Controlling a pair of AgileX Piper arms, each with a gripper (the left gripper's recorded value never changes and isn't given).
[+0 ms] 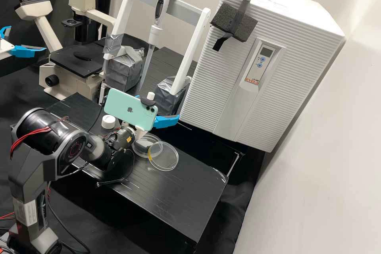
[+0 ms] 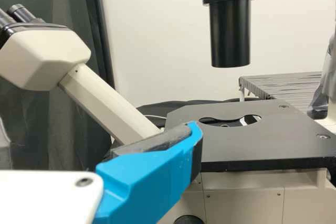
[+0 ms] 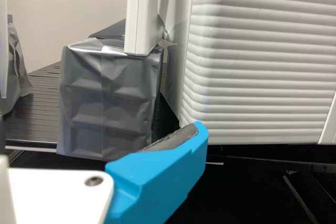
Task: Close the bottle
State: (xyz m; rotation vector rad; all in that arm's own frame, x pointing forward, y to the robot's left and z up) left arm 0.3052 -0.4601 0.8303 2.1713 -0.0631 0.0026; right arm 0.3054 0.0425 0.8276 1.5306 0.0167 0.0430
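Beside white box (image 1: 258, 59), right pincer (image 1: 166, 121) level, above bench (image 1: 190, 190)

A white cap (image 1: 108, 121) sits on the bench (image 1: 190, 194) at 9 o'clock of the right gripper (image 1: 170, 120); 2 dishes (image 1: 162, 158) overlap at its 6.

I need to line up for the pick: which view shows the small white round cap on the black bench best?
The high view: the small white round cap sits in the open on the black bench, beside the mint-green phone. The left wrist view faces the beige microscope; the right wrist view faces a grey-taped block.
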